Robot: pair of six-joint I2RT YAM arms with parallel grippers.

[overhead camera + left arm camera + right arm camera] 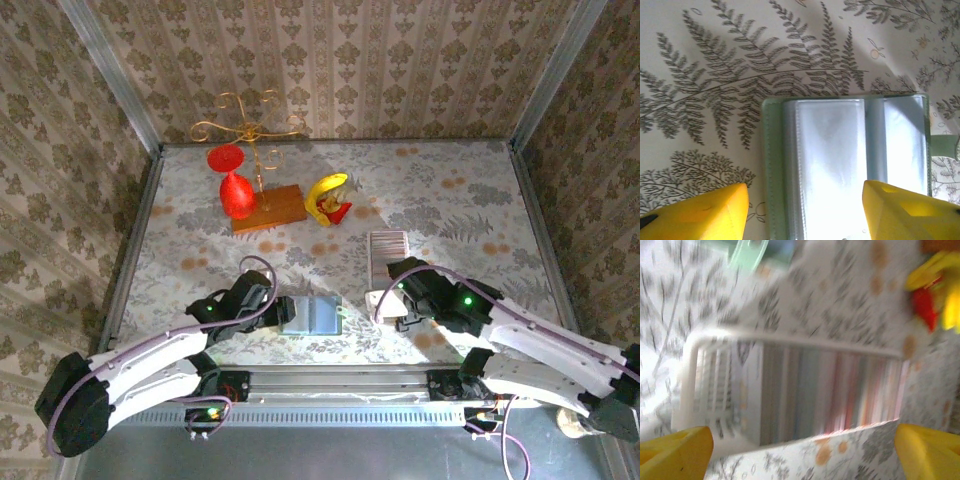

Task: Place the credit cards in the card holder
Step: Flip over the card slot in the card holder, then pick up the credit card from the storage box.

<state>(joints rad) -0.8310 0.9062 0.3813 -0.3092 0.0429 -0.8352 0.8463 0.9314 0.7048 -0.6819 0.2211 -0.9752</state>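
— How does the left gripper (805, 189) stand?

— Its two yellow fingers (705, 215) are parted to a middling width and have hold of nothing. The card holder (840, 160) lies open and flat between them and just ahead of their tips, clear sleeves facing up, with its green rim along one side. One finger hangs over the fern-patterned cloth (715, 75) just beside that rim. The other overlaps the holder's opposite page — whether it touches, the wrist view does not tell.

— And the right gripper (804, 431)?

— It is spread wide, with nothing between its fingers (675, 452). The wrist picture is blurred, but the credit cards (830, 395) can be made out as one long striped strip straight ahead of the fingertips. It runs crosswise from one finger's side to the other's, with a pale white edge around it.

— Are the cards close to the holder?

— They are apart. Seen from above, the strip lies just beyond the right arm's fingers and the holder lies at the left arm's fingertips, with bare cloth between the two. Past the cards, off to one finger's side, a yellow-and-red object (932, 290) shows — too smeared to name.
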